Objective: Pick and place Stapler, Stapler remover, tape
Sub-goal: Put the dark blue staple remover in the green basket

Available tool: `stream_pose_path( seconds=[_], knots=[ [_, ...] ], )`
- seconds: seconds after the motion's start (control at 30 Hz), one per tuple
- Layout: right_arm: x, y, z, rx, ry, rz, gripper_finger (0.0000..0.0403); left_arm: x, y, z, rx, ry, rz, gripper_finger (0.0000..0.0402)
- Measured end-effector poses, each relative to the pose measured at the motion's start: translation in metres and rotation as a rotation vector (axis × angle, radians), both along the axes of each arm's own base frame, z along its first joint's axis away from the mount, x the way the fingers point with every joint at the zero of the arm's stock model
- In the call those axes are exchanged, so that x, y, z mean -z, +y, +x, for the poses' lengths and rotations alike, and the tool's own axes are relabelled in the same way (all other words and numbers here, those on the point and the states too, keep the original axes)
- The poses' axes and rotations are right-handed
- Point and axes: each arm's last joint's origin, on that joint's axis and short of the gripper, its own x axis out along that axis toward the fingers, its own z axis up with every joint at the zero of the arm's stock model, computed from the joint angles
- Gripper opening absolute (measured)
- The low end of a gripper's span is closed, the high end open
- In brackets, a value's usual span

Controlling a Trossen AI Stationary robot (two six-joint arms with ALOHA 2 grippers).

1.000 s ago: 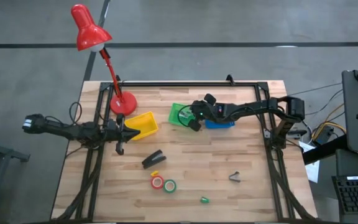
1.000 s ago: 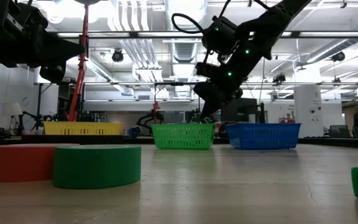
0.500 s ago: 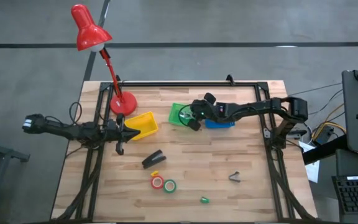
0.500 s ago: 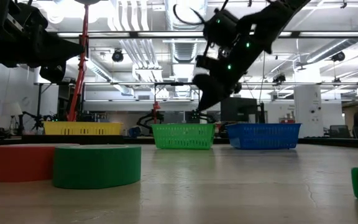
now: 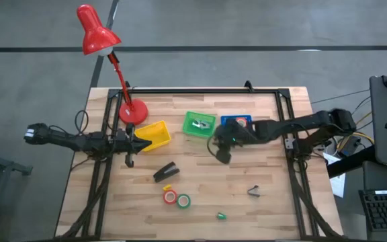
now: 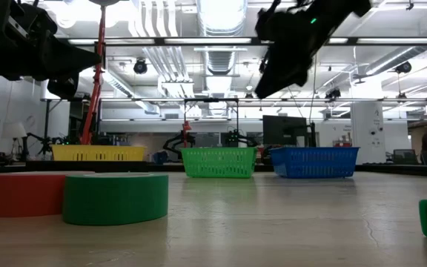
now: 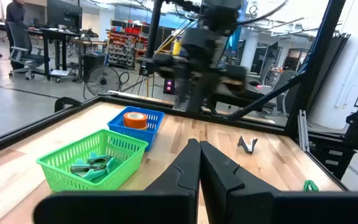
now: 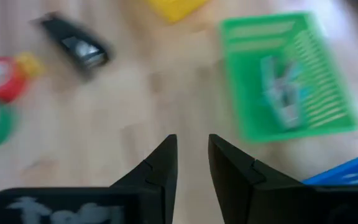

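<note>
black stapler [image 5: 166, 172] | long axis diagonal (between baskets and tape [image 5: 177, 198])

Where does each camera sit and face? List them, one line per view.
High: overhead, straight down on table, both arms.
Low: tabletop level, facing baskets; right end effector overhead.
Left wrist: past shut left end effector toward right arm.
Right wrist: down past its fingers.
Shared: green basket, stapler.

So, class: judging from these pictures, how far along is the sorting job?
Done: staple removers lie in the green basket and an orange tape in the blue basket. In hand: nothing; the right gripper is empty above the table. Left: the stapler, two tapes and some removers.
</note>
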Motion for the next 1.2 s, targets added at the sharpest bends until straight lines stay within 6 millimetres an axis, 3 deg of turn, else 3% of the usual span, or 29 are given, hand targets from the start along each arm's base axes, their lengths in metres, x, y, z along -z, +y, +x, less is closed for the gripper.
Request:
stream_pose_path(
  seconds=[0.37,0.6,0.87,1.2],
  knots=[
    [-0.007,0.086,-0.050,-0.175,0.162,0.103,0.0060,0.000,0.000,0.000,0.000,0.000,0.000,0.0010],
    [0.003,0.122,-0.081,-0.249,0.285,0.105,0.0063,0.000,0.000,0.000,0.000,0.001,0.000,0.0010],
    [0.029,0.137,-0.106,-0.193,0.369,0.139,0.0077,0.000,0.000,0.000,0.000,0.001,0.000,0.0010],
    [0.052,0.138,-0.125,-0.134,0.443,0.135,0.0069,0.000,0.000,0.000,0.000,0.001,0.000,0.0010]
  ],
)
